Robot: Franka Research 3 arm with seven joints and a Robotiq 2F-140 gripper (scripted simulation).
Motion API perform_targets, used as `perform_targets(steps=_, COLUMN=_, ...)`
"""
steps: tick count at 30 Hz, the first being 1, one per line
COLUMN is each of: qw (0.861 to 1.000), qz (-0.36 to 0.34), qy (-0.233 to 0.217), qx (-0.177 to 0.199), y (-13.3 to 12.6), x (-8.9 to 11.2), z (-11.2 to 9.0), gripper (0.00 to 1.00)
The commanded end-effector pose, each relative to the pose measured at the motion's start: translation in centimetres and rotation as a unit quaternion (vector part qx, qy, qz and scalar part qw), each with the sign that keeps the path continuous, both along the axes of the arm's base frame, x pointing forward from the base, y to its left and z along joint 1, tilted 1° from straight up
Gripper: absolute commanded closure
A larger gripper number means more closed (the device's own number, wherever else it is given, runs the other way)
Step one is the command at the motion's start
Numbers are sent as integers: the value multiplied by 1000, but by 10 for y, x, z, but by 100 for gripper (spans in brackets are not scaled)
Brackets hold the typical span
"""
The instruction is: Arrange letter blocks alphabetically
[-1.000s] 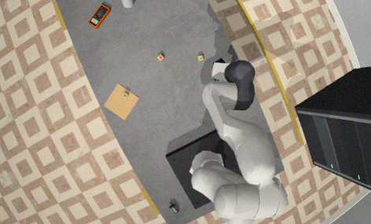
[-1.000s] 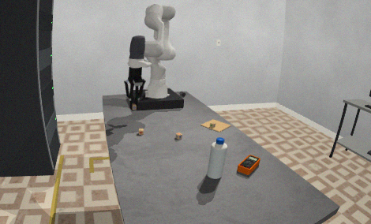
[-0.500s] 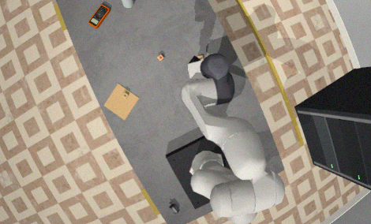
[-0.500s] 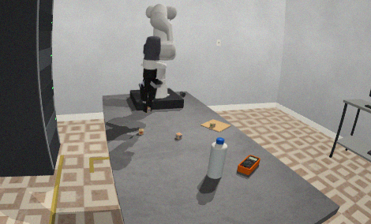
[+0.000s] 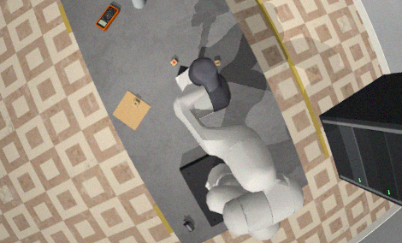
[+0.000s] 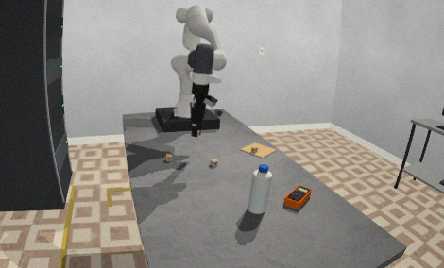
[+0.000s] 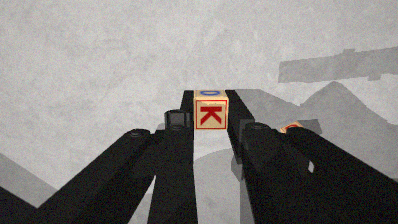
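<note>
My gripper is shut on a wooden block, held above the table. A red K stands upright on the face toward the wrist camera; a blue mark shows on an adjoining face. The tan mat bears one block with a dark or greenish mark, near one edge. A block with a red mark stands off the mat. Another block stands off the mat toward the cabinet. Part of a block shows beside the right finger. Their letters are unreadable.
An orange multimeter and a white bottle with a blue cap stand at the table end away from the robot. A small dark object lies near the robot's black base. A black cabinet stands beside the table.
</note>
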State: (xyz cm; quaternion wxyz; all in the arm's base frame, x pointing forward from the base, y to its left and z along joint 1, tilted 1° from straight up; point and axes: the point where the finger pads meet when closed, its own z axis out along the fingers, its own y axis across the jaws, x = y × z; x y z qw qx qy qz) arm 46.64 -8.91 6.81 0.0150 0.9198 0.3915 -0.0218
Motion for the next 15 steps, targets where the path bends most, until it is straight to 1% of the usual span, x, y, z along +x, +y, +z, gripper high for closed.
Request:
perform_targets(steps=1, qw=998, qz=68, qy=7, qx=2, y=22, x=6, z=-2, gripper=78)
perform_targets(steps=9, qw=986, qz=164, qy=9, qx=4, y=78, x=22, z=-3, gripper=78)
perform_targets(steps=11, qw=986, qz=164, qy=9, qx=4, y=78, x=22, z=-3, gripper=78)
perform_targets(steps=12, qw=981, qz=195, qy=10, qx=5, y=97, x=25, z=-3, gripper=78)
perform_targets(steps=15, qw=974, qz=226, qy=10, qx=6, y=116, x=28, z=-3, gripper=78)
